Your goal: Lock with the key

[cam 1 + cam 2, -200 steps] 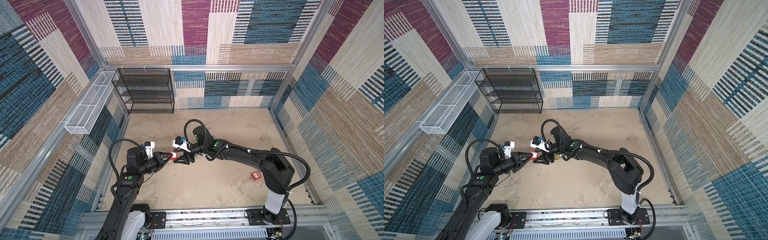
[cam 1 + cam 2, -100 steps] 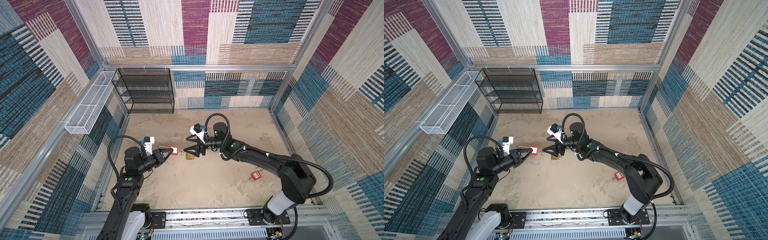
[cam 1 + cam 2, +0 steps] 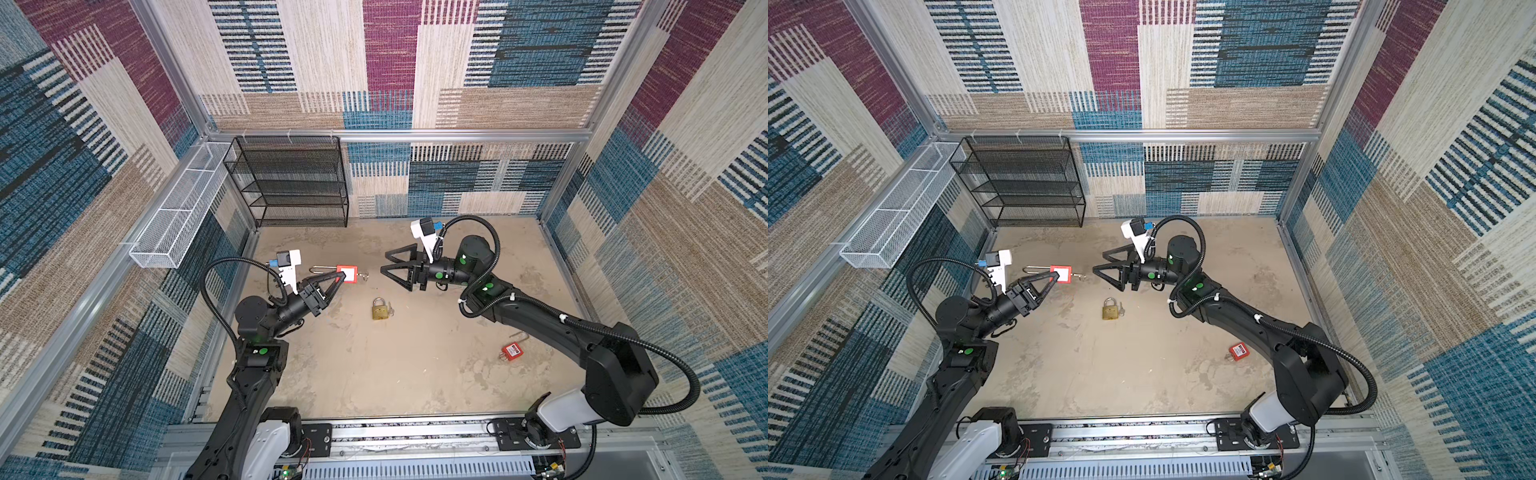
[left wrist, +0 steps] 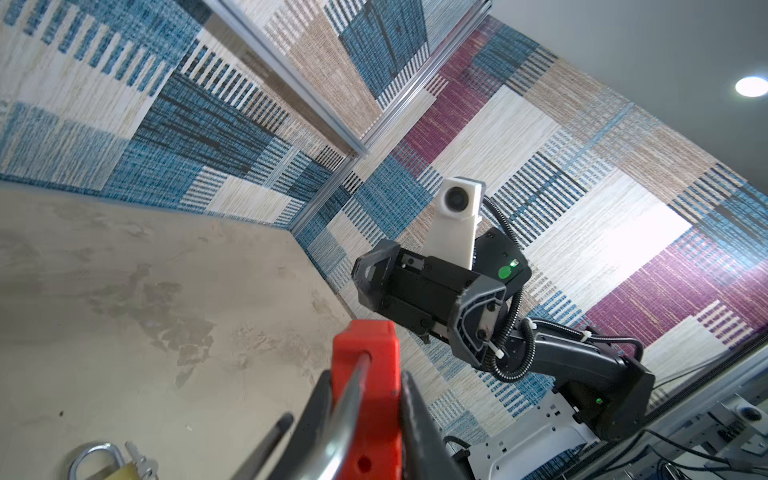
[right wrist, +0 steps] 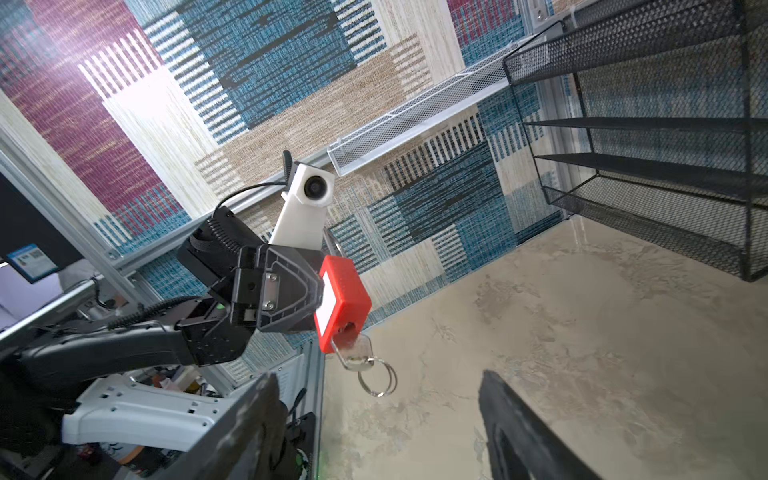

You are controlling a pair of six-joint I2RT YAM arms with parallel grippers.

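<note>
Red padlock (image 3: 347, 275) sits raised above the counter (image 3: 415, 374), clamped by its body in the left pincer (image 3: 336, 279), with the key (image 5: 357, 353) already in the keyhole and a split ring dangling from it. The right pincer (image 3: 385, 262) faces the key with its jaws wide apart, near but not touching.

The body looks like moulded plastic: probably light, stiff and smooth, so it may twist in the grip when the key is turned. The steel shackle (image 3: 322, 269) is long, thin and likely slick, a poor place to hold; whether it is latched I cannot tell. The key is small and flat. It is best pinched across the broad faces of its head, clear of the loose ring, then turned about its own shaft.

On the red padlock a white label shows no readable writing. A brass padlock (image 3: 378, 311) and another red one (image 3: 512, 351) lie on the counter; any marks on them are too small to read.
</note>
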